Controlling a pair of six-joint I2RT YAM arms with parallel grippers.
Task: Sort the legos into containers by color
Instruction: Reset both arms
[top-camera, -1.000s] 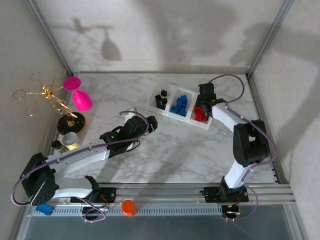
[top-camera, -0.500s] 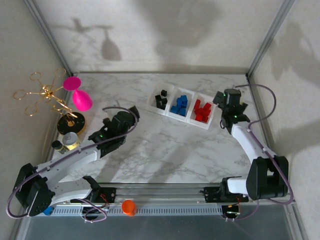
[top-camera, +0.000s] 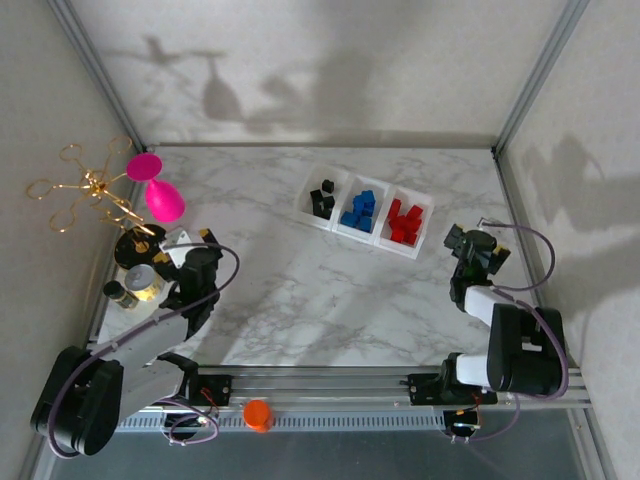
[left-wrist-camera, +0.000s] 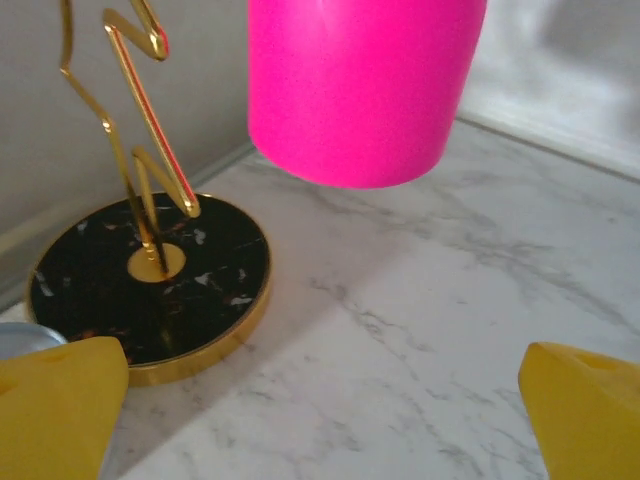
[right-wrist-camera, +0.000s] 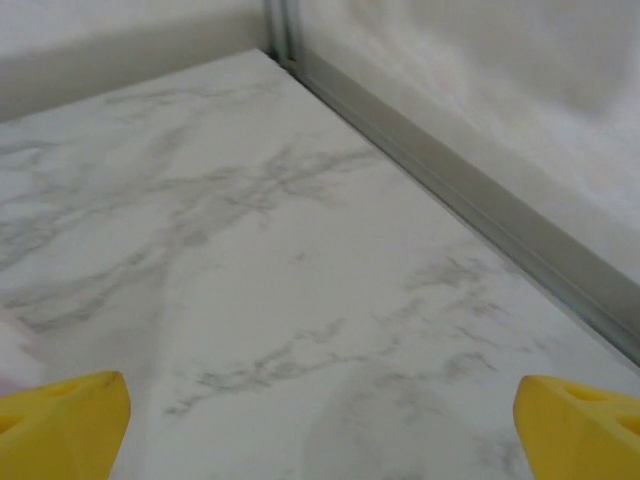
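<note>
The containers are a white three-compartment tray (top-camera: 424, 202) at the back middle of the table. Its left compartment holds black legos (top-camera: 322, 197), the middle one blue legos (top-camera: 358, 210), the right one red legos (top-camera: 404, 222). My left gripper (top-camera: 178, 243) is drawn back at the left, far from the tray, and is open; its yellow fingertips (left-wrist-camera: 60, 400) stand wide with bare marble between them (left-wrist-camera: 320, 420). My right gripper (top-camera: 470, 241) sits to the right of the tray, lower than it, also open over bare table (right-wrist-camera: 320, 430).
A gold wire stand on a black-and-gold base (left-wrist-camera: 150, 275) with a pink goblet (left-wrist-camera: 360, 90) hanging from it is just ahead of my left gripper. Small jars (top-camera: 140, 283) sit beside the base. A metal frame rail (right-wrist-camera: 450, 190) borders the table on the right. An orange knob (top-camera: 258, 413) lies on the front rail.
Both arms have folded back from the tray: the left swung left toward the gold stand, the right pulled away from the red compartment to the right side. The right jaws opened.
</note>
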